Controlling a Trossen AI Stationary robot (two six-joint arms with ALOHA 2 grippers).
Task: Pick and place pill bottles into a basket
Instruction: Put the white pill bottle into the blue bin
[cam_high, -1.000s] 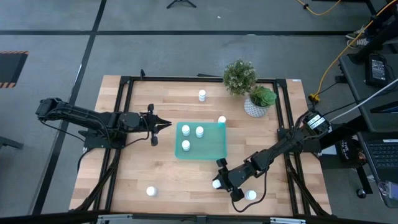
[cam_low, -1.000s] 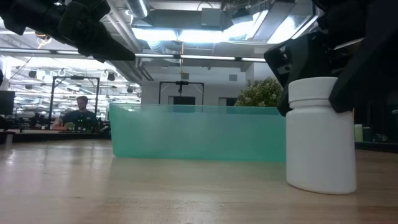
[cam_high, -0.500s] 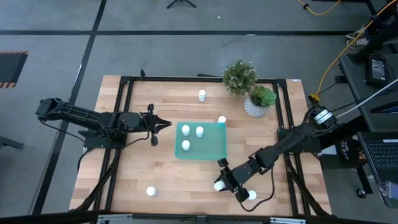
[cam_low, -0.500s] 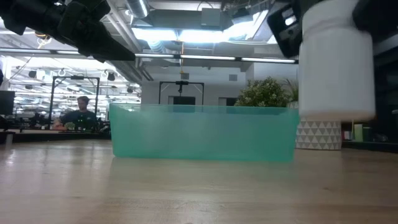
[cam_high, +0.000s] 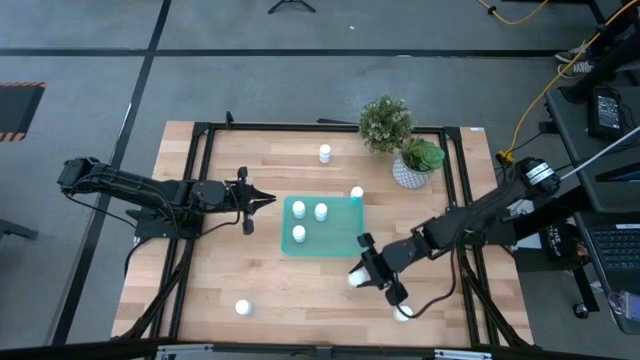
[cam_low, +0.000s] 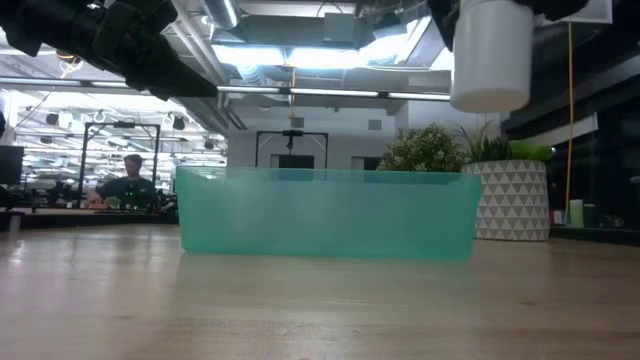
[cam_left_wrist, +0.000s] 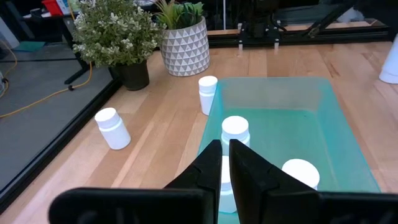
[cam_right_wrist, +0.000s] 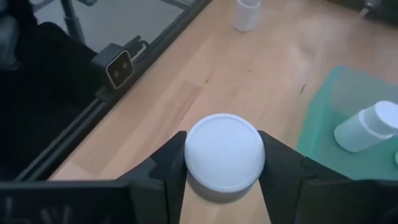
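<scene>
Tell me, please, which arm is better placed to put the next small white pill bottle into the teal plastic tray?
The right. Its gripper is shut on a small white pill bottle, lifted off the table beside the teal plastic tray. The left gripper waits shut and empty beyond the tray's other side.

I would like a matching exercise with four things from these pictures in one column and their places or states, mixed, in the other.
1. right gripper
2. left gripper
3. teal tray
4. plant pot

a. holds three bottles
b. white, triangle pattern
c. waits shut, left of the tray
d. carries a pill bottle in the air

Pairs: 1-d, 2-c, 3-a, 4-b
</scene>
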